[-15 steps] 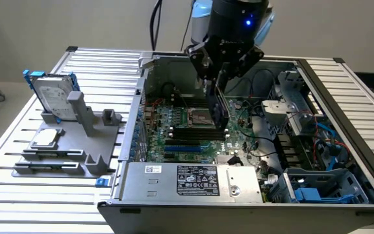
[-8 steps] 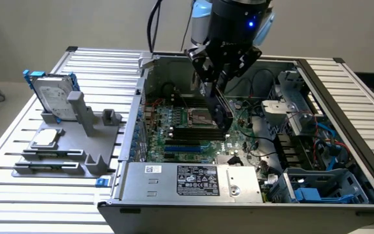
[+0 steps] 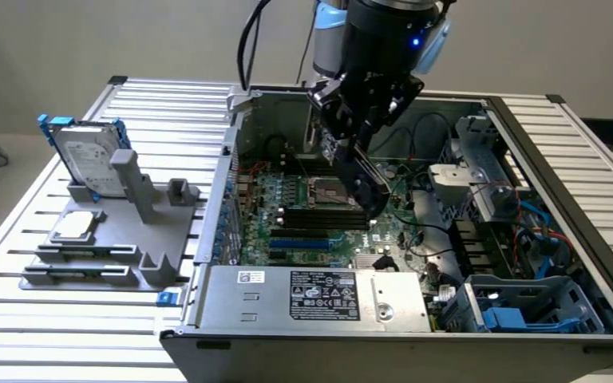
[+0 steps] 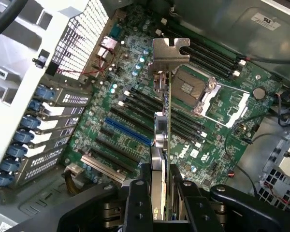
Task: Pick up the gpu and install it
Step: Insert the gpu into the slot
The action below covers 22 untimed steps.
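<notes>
**Fig.** Gripper closing its fingers on one end of the gpu, carrying it inside the open case, above the motherboard.

**Risks (judgement).**
- The card is hanging edge-down, not end-down. If it is descending this way, the bracket may be striking the CPU socket or the black slots just beside it, though the connector edge is facing down at the board.
- The grip is sitting at one extreme end, w/ most of the card cantilevered. A side contact could be twisting it in the fingers.
- The blue slot is lying off to one side of the card's line, so misalignment is likely w/o re-orienting.
- Clearance btwn the bracket and the board: cannot tell.

**Orientation.**
- In the wrist view the gpu is showing edge-on, w/ its long axis running away from the gripper, roughly level over the board, and the silver bracket at the far end.
- In the exterior view the axis is lying roughly level, w/ the bracket end toward the exterior view's left.
</notes>
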Motion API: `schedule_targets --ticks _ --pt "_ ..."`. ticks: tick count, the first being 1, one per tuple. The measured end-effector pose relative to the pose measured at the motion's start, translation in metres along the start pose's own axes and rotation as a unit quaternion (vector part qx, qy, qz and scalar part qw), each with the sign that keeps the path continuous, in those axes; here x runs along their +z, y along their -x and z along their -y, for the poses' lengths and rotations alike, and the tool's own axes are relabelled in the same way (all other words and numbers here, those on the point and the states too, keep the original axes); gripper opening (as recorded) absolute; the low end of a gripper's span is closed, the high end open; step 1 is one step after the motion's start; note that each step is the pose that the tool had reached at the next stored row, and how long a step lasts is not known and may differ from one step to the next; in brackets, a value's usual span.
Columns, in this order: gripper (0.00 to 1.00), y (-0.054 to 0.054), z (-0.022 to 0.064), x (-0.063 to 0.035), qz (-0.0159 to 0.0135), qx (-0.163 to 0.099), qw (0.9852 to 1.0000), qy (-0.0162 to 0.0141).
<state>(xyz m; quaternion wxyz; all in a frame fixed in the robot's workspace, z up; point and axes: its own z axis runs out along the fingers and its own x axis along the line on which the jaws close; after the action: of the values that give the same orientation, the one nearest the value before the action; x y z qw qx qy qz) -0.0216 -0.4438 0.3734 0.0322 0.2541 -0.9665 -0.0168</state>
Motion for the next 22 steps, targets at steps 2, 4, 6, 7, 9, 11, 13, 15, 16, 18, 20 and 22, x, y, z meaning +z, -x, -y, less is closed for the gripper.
schedule_targets --ticks 2,4,6,7,9,11,13,15,16,18,20,22 --pt "0.26 0.0001 0.0000 0.0007 -0.0009 -0.018 0.9998 -0.0010" --pt "0.26 0.0001 0.0001 0.0014 -0.0017 -0.036 0.9993 -0.0019" --pt "0.26 0.0001 0.0001 0.0021 -0.0026 -0.054 0.9985 -0.0029" --pt "0.26 0.0001 0.0001 0.0025 -0.0030 -0.063 0.9980 -0.0033" --pt "0.26 0.0002 0.0002 0.0032 -0.0039 -0.081 0.9967 -0.0043" --pt "0.26 0.0002 0.0002 0.0041 -0.0049 -0.100 0.9950 -0.0053" --pt "0.26 0.0002 0.0002 0.0049 -0.0057 -0.117 0.9931 -0.0062" --pt "0.26 0.0003 0.0003 0.0058 -0.0066 -0.135 0.9908 -0.0072" --pt "0.26 0.0003 0.0003 0.0064 -0.0070 -0.145 0.9894 -0.0077" --pt "0.26 0.0004 0.0003 0.0073 -0.0079 -0.162 0.9867 -0.0087" --pt "0.26 0.0004 0.0004 0.0082 -0.0088 -0.180 0.9836 -0.0096" --pt "0.26 0.0005 0.0004 0.0092 -0.0097 -0.198 0.9801 -0.0106"
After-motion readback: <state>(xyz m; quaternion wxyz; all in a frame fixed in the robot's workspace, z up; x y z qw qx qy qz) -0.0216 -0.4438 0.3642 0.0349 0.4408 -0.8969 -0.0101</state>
